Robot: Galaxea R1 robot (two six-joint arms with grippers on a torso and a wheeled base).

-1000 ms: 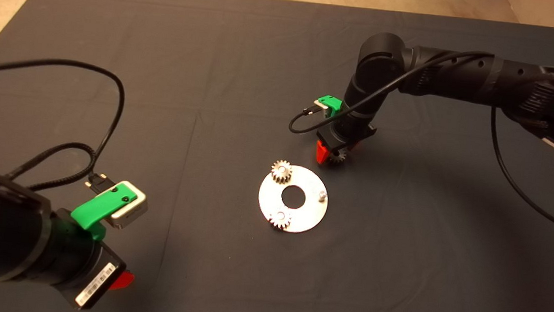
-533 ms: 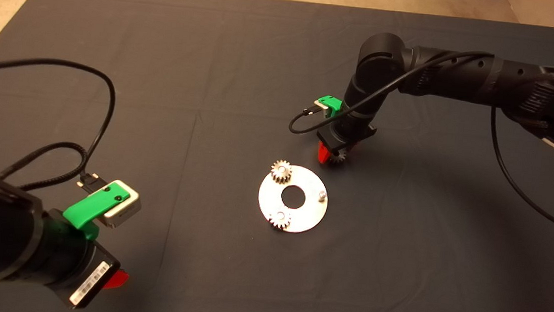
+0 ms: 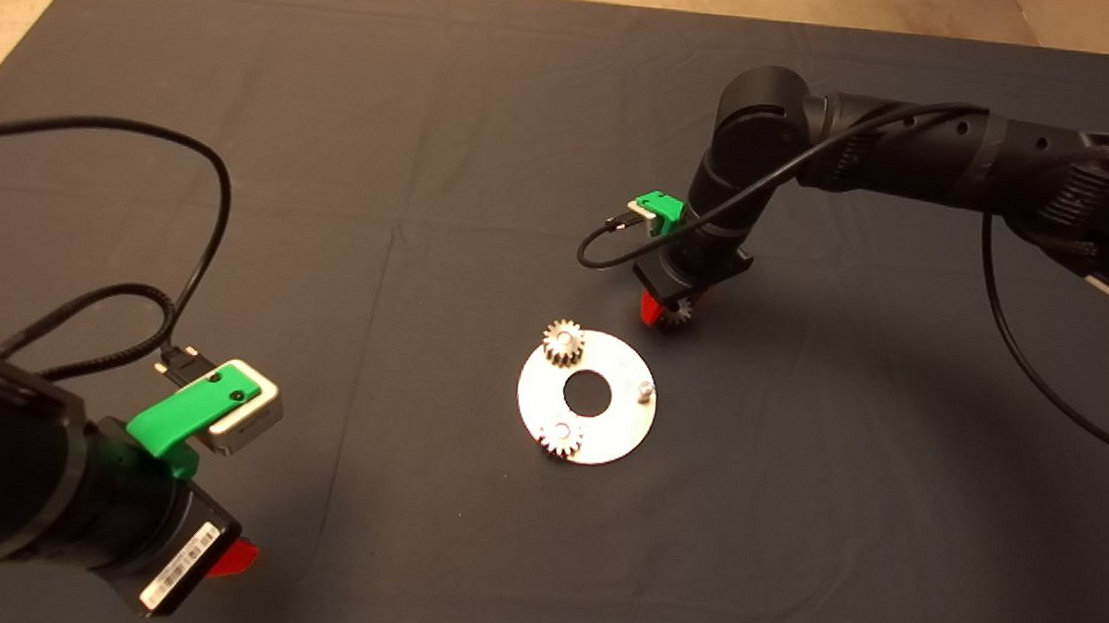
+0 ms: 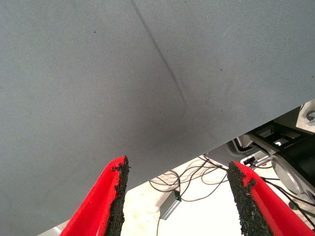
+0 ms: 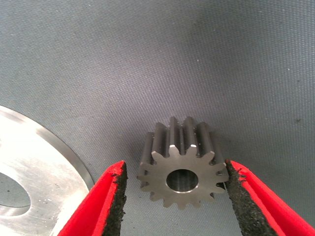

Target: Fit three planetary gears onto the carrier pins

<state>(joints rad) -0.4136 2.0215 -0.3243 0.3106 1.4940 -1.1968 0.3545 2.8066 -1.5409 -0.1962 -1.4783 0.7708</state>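
Step in hand: the right pincer (image 5: 174, 196) is straddling the third small silvery-grey toothed metal gear (image 5: 181, 162), which is lying on the dark cloth-covered surface (image 3: 325, 181) just beyond the far-right edge of the flat shiny silver disc (image 3: 619, 433).
Pincer state: one black pad is touching the gear's teeth, the other is standing a little apart, so the fingers are not yet clamping.
Doing it well: closing evenly across the teeth and keeping the bore level should help the gear drop over the one bare short silver pin (image 3: 645, 390).
Seated gears: two (image 3: 563, 341) (image 3: 561, 438) are already sitting on pins.
Right arm pose: reaching in from the right edge, wrist pointing steeply down.
Left pincer (image 4: 177, 196): waiting near the surface's near-left corner, fingers partly open and empty.
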